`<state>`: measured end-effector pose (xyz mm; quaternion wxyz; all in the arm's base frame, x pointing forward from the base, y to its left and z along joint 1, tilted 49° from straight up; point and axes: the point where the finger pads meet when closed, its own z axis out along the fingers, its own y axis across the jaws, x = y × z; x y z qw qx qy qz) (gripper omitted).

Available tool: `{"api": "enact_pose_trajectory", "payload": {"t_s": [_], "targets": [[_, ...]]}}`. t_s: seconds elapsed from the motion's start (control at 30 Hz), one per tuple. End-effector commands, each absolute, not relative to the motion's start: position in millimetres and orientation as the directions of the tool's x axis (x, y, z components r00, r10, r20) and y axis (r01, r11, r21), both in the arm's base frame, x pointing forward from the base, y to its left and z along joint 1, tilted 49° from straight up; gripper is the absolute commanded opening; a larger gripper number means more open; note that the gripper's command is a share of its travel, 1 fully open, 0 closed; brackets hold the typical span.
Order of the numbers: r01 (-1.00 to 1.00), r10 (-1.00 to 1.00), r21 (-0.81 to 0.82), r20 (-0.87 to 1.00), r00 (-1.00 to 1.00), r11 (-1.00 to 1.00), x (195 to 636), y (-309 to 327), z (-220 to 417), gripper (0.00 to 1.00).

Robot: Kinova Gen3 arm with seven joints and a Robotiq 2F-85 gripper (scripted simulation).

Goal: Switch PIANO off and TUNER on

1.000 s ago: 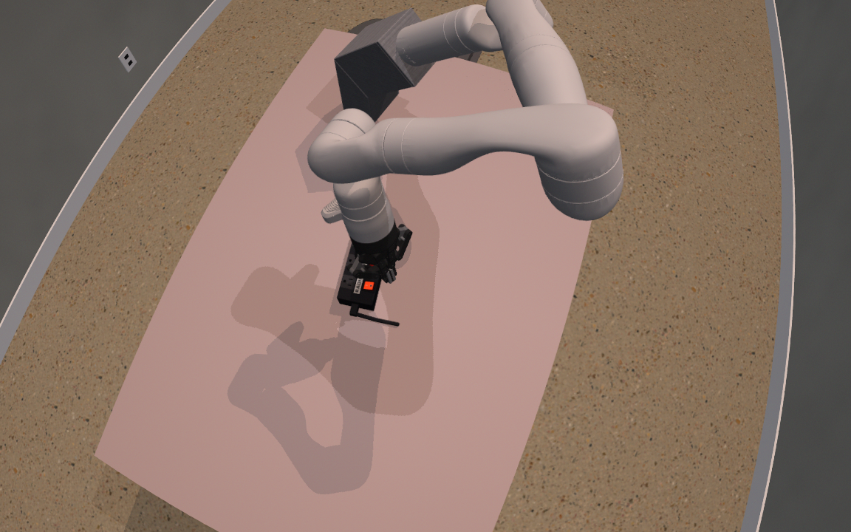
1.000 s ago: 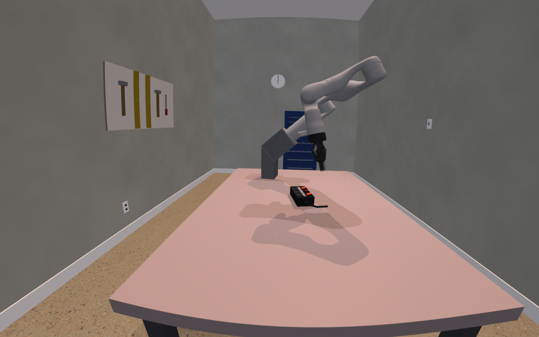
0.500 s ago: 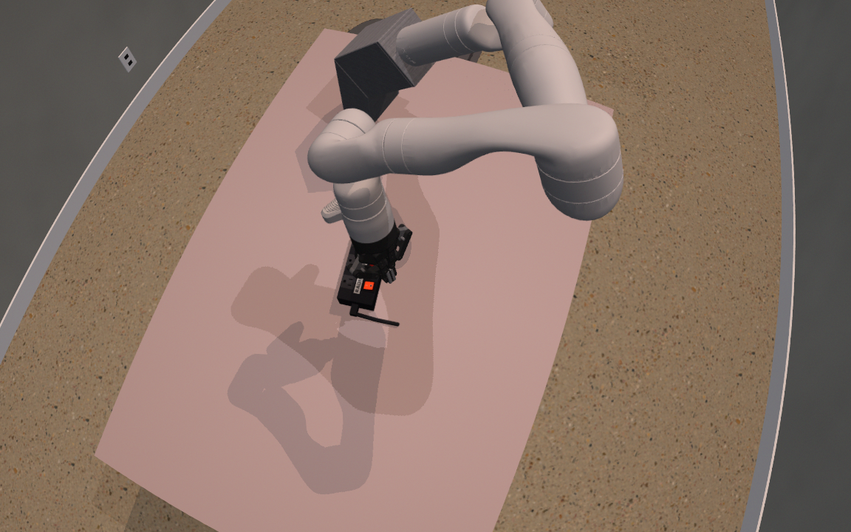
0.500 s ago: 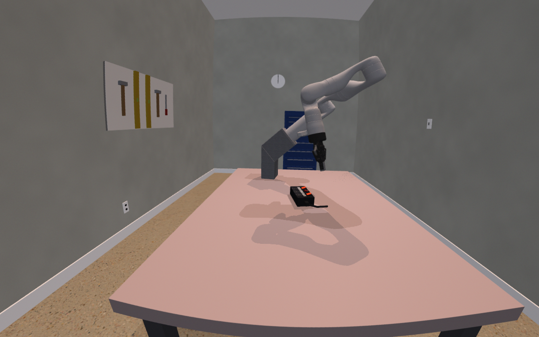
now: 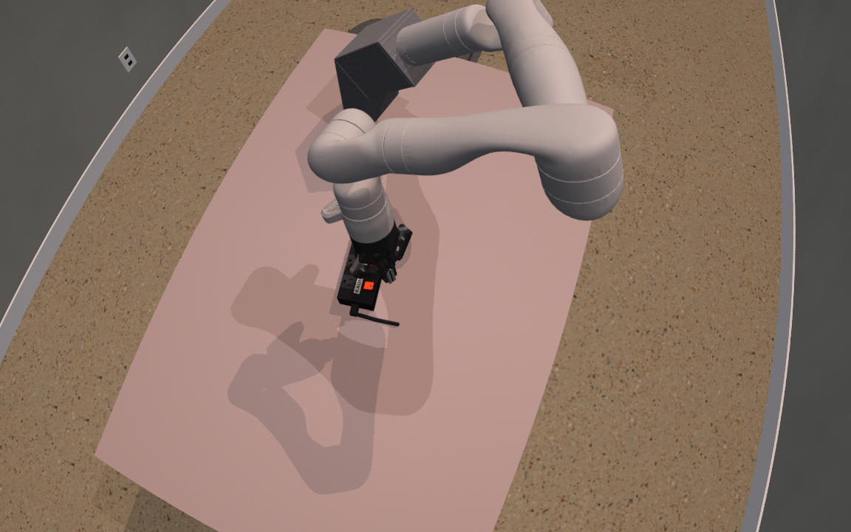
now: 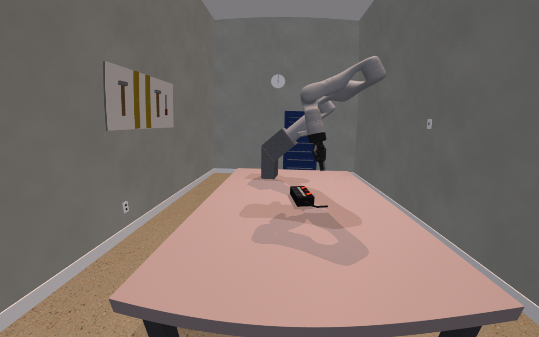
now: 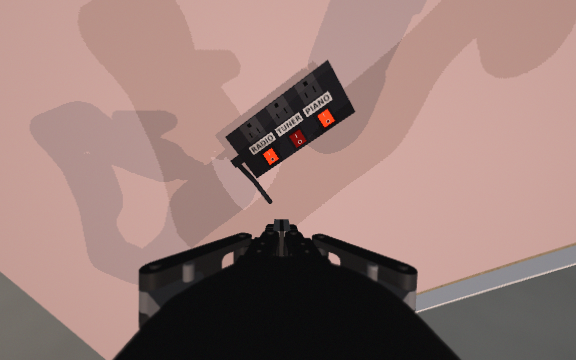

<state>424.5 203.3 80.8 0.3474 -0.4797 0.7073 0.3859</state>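
Three-switch black rectangular power strip [image 5: 349, 297] [image 6: 302, 199] [image 7: 288, 120] flat on pink tabletop [image 5: 468, 370] [image 6: 305, 284] [image 7: 493, 190], RADIO and PIANO rockers bright orange, TUNER dark red, black two-finger gripper [image 5: 390, 275] [image 6: 322, 168] [image 7: 281, 229] above, fully closed, nothing held.

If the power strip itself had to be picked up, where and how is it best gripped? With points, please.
Probably across the narrow width of the power strip [image 5: 367, 298] [image 6: 302, 200] [image 7: 312, 123], around its middle, coming from above: it lies flat, long and boxy. The fingers should press its long sides, below the switches on top.
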Motion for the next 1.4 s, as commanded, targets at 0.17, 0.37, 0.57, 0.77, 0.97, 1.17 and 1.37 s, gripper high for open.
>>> {"api": "enact_pose_trajectory", "payload": {"t_s": [0.17,0.37,0.57,0.77,0.97,1.17,1.37], "targets": [[-0.947,-0.410,0.212,-0.862,-0.298,0.243,425.0,202.6,81.2,0.00],[-0.947,-0.410,0.212,-0.862,-0.298,0.243,425.0,202.6,81.2,0.00],[-0.947,-0.410,0.212,-0.862,-0.298,0.243,425.0,202.6,81.2,0.00],[-0.947,-0.410,0.212,-0.862,-0.298,0.243,425.0,202.6,81.2,0.00],[-0.947,-0.410,0.212,-0.862,-0.298,0.243,425.1,202.9,81.0,0.00],[-0.947,-0.409,0.211,-0.863,-0.297,0.243,426.1,207.5,77.5,0.00],[-0.947,-0.408,0.210,-0.864,-0.295,0.242,427.1,213.0,73.2,0.00]]}}
